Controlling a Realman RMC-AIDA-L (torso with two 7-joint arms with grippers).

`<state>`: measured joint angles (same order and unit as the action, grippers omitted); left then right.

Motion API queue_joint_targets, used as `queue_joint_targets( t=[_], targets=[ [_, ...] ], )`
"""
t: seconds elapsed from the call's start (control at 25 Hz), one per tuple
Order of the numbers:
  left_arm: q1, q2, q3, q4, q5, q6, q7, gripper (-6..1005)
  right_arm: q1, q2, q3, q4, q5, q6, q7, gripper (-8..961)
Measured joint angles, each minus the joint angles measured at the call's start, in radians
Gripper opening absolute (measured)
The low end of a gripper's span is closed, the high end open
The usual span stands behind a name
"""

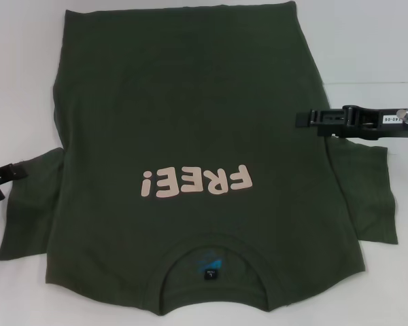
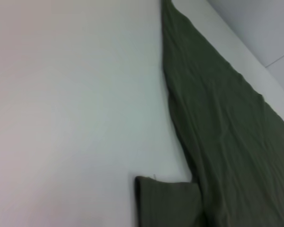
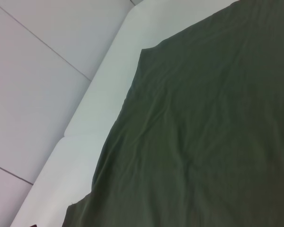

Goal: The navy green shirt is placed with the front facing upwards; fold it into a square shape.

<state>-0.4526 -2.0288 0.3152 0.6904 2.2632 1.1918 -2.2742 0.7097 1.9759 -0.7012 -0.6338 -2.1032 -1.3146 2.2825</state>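
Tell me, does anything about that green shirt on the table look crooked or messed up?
Nothing is damaged or spilled. The navy green shirt lies front up on the white table, lightly wrinkled, its sleeves spread unevenly. The left claw sits by one sleeve, the right claw over the other side.

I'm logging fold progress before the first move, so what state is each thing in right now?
navy green shirt: spread flat, unfolded, print side up, collar toward the robot.
left sleeve: spread out flat, not folded in.
right sleeve: spread out flat, not folded in.
left gripper: at the left sleeve's edge, holding nothing visible.
right gripper: above the shirt's right edge, near the sleeve.
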Motion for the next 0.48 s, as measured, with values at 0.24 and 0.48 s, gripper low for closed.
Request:
queue_joint_targets(
  t=[0.24, 0.48],
  targets=[
    [0.003, 0.0, 0.0, -0.016, 0.005, -0.011, 0.001, 840, 0.0, -0.002, 0.001, 0.0, 0.002, 0.0, 0.0, 835],
    [-0.008, 0.003, 0.009, -0.041, 0.006, -0.002, -0.003, 839, 0.0, -0.003, 0.004, 0.0, 0.005, 0.0, 0.001, 835]
  ],
)
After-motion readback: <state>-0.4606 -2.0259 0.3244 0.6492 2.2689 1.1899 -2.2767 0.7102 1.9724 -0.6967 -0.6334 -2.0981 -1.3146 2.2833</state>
